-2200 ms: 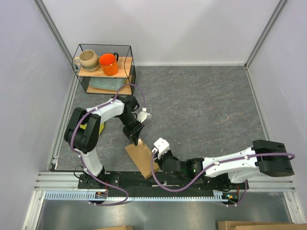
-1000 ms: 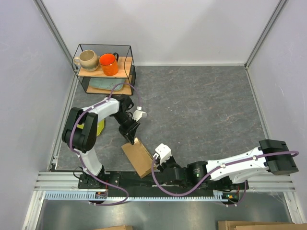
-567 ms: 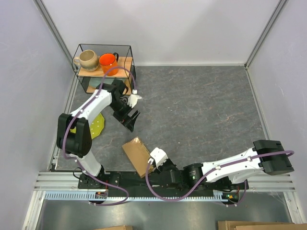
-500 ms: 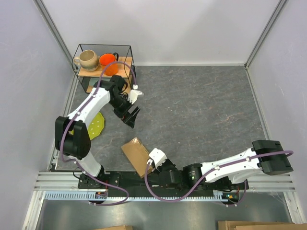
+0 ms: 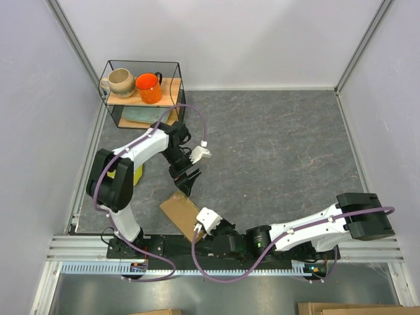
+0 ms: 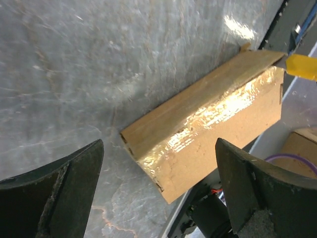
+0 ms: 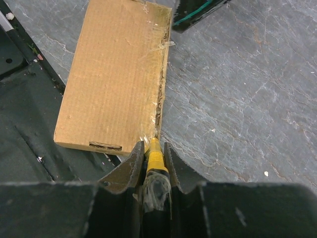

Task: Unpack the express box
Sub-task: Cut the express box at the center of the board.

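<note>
The express box, flat brown cardboard with clear tape, lies near the table's front edge. In the left wrist view the express box shows its taped side. My left gripper hovers open just beyond the box's far end, and nothing is between its fingers. My right gripper is shut on a yellow cutter. The cutter's tip touches the taped seam at the near right corner of the express box. That yellow cutter also shows at the box's far corner in the left wrist view.
A wire rack stands at the back left with a beige mug and an orange mug on its upper shelf. A green plate lies partly under the left arm. A black rail borders the box.
My left gripper let go and opened, swung off towards the rack, then came back over the box's far end. The box shifted slightly left. The right arm moved slightly towards the front with the cutter.
</note>
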{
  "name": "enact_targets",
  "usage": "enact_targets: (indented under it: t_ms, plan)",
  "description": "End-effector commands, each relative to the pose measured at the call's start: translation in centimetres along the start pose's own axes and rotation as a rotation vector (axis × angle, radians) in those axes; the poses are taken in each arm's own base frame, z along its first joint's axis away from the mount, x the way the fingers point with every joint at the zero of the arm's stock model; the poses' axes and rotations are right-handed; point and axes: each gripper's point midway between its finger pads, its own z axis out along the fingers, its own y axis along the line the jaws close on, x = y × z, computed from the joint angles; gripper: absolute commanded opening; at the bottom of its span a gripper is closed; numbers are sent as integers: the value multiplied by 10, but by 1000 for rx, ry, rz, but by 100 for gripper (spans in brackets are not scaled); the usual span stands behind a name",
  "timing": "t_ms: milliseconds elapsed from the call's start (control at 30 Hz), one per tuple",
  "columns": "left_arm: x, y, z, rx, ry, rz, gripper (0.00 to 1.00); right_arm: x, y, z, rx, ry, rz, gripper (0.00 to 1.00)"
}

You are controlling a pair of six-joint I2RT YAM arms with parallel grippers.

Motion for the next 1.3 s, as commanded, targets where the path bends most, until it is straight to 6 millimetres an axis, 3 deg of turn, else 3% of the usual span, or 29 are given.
enact_targets:
  t_ms: [0,200,400,767,1133,1267]
  plan:
    - [-6,-21,-5,44,-61,141,99,5,12,2,-46,29,-22,0]
    - [-19,-37,8,62,-60,247,99,-4,9,2,-28,-5,-35,0]
    - [-15,-34,38,48,-1,343,99,-9,7,3,-26,-25,-67,0]
    - [-21,-36,57,42,43,412,99,-15,9,7,-36,-45,-86,0]
    - [5,-22,73,8,127,421,99,-10,7,9,-40,-39,-80,0]
    - [4,-15,75,-29,128,423,99,-11,8,9,-44,-43,-75,0]
